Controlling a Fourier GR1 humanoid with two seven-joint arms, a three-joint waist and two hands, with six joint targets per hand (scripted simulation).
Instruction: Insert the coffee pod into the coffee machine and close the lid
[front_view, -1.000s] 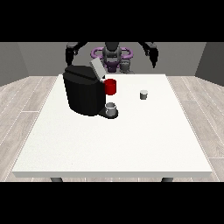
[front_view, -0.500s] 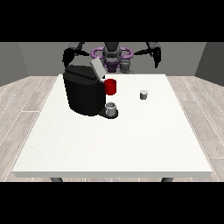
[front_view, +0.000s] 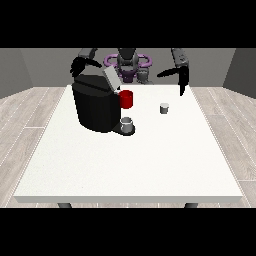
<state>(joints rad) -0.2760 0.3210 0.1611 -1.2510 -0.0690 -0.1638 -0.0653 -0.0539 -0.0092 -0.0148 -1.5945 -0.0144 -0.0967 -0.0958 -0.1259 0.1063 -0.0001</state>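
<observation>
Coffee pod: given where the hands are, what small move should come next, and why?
Probably lower the hand at the view's right toward the coffee pod: the pod sits untouched on the table, and the coffee machine lid stands raised.

One cam only, front view, so no overlap w/ any other view. It stands across the tabletop (front_view: 130, 165) from the robot (front_view: 127, 62), facing it, set higher than the surface and tilted down: whole white top is in frame, near edge low in view, far edge up by the robot's torso. Robot is small at top centre, arms reaching toward cam. Cam sits fairly far back; floor shows on both sides and grey walls behind. Coffee machine (front_view: 97, 105) is left of centre, nearer the far edge.
</observation>
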